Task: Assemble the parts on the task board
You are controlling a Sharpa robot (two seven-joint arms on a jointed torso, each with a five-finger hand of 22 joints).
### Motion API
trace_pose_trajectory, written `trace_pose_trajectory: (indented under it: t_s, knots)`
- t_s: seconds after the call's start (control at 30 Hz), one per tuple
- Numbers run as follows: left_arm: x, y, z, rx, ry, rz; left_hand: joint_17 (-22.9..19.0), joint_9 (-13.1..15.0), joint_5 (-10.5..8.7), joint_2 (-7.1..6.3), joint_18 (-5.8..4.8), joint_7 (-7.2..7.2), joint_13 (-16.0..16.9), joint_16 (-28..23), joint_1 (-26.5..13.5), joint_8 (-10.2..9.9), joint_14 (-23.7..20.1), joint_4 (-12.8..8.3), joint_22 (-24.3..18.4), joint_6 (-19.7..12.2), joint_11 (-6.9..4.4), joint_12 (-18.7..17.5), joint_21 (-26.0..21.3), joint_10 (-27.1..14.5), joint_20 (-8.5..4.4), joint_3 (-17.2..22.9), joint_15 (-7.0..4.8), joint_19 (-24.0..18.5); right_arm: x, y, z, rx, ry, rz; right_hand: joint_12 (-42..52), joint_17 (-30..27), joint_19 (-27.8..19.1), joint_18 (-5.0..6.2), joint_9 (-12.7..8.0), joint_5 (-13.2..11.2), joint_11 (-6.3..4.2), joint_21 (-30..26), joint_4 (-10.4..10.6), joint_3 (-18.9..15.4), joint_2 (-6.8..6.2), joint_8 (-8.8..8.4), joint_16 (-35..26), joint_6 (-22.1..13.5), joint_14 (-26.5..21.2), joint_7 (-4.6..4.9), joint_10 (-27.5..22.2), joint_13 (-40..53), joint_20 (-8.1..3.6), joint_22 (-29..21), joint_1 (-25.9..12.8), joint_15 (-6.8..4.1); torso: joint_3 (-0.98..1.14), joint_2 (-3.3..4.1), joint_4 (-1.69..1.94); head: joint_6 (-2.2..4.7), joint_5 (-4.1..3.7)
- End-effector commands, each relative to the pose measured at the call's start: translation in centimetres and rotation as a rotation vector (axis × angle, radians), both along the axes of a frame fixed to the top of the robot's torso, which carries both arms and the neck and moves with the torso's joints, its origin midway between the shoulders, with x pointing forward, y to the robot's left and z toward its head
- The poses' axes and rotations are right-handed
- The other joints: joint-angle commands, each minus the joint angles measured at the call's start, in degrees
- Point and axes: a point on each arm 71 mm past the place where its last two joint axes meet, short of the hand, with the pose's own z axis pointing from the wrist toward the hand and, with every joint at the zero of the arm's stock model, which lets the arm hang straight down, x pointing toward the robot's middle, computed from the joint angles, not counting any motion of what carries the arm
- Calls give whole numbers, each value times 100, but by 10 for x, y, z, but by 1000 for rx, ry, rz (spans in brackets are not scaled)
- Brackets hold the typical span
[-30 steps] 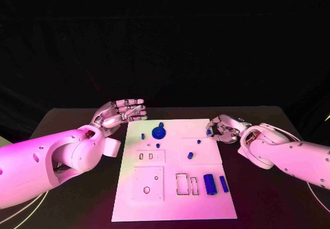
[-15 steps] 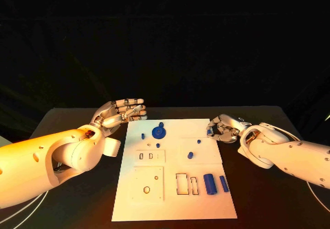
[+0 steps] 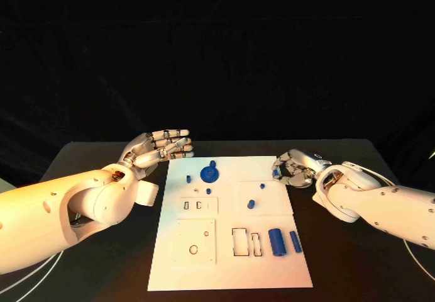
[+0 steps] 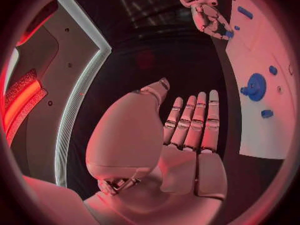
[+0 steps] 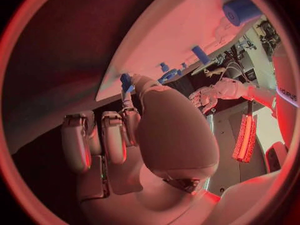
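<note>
The white task board [image 3: 231, 264] lies flat in the middle of the bench [image 3: 363, 264], long axis running away from me. A blue gear-like part [image 3: 209, 172] sits near its far end; two blue cylinders [image 3: 277, 242] lie lengthwise near its right edge. My right hand [image 3: 291, 168] pinches a small blue part [image 3: 276, 174] at the board's right edge. My left hand [image 3: 161, 148] hovers left of the board, empty, fingers straight and side by side.

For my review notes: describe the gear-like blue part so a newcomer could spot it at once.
Start at the white task board in the middle of the black table. Go to its far edge, nearer the left hand than the right. There lies the blue gear: a round toothed disc, the widest of the blue parts, whereas its neighbours are small pegs and the near-edge pieces are cylinders.
</note>
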Motion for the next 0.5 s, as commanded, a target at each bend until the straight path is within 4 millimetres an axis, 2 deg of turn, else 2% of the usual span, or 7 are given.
trace_pose_trajectory:
  t_s: [0.03, 0.23, 0.37, 0.5]
  knots:
    - [0, -1, 1, -7, -6, -9, 4, -5, -12, 23, 66, 490, 3, 35, -50, -31, 42, -12, -2, -32, -6, 19, 17, 28, 16, 28, 8, 35, -1, 2, 7, 5, -49, -7, -33, 1195, 516, -82, 17, 39, -46, 43, 0, 40, 44, 34, 15, 47, 526, -9, -8, 521, -49, 1380, -14, -39, -3, -7, -5, -7, 10]
    - [0, -1, 1, -6, -5, -7, 3, -5, -13, 24, 66, 496, 2, 34, -52, -32, 43, -14, -3, -29, -2, 17, 16, 26, 16, 30, 10, 38, -5, 13, 31, 25, -95, -3, -73, 1215, 540, -93, 42, 57, -66, 83, -2, 59, 48, 94, 21, 81, 530, -34, -40, 486, -65, 1413, -43, -56, -15, -23, -6, 1, -14]
    - [0, -3, 1, -6, -3, -8, 3, -7, -13, 24, 66, 498, 2, 34, -53, -35, 44, -15, -3, -37, -2, 16, 16, 26, 16, 31, 10, 39, -11, 25, 46, 36, -115, 4, -92, 1240, 558, -101, 70, -27, -87, 112, -17, 79, 53, 160, 29, 102, 536, -57, -49, 473, -84, 1438, -66, -76, -39, -49, -9, 9, -56]
    - [0, -4, 0, -7, -1, -10, 3, -7, -13, 24, 66, 498, 2, 34, -53, -35, 44, -15, -3, -37, -2, 16, 16, 26, 16, 31, 10, 39, -21, 46, 52, 73, -76, 29, -108, 1237, 567, -105, 86, -72, -98, 126, -23, 83, 47, 197, 28, 107, 536, -69, -58, 459, -95, 1450, -87, -86, -57, -84, -11, -8, -65]
